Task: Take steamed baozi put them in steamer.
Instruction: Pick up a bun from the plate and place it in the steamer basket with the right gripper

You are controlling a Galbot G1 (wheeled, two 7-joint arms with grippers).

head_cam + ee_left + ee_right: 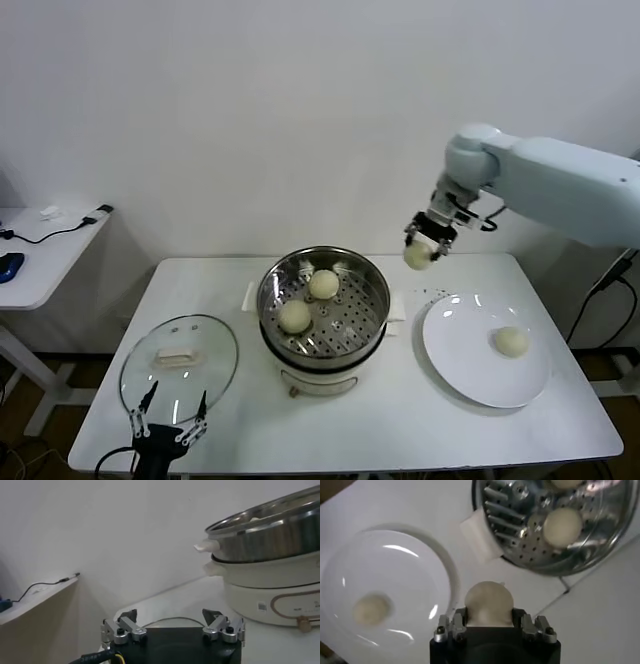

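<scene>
White wall is filling the upper half of the head view, and below it a white counter (400,420) is carrying everything. At the centre of the frame the steamer (372,300), a shiny steel basket with a perforated floor, is sitting on a white cooker base (322,380). Two steamed baozi are lying inside it, one (323,284) toward the back and one (294,317) just in front of it, to the left.

At the upper right the right gripper (428,236) is hanging in the air above the counter, between the steamer and a flat white plate (460,360), with its fingers clamped on a third baozi (417,255). In the right wrist view that bun (488,603) is sitting squeezed between the two fingers (451,625). A fourth baozi (511,342) is resting on the plate at the right of the frame.

At the lower left a round glass lid (215,380) with a white handle is lying flat on the counter. The left gripper (168,420) is waiting at the bottom edge of the frame, just at the lid's near rim, with its fingers (120,629) standing apart and holding nothing.
</scene>
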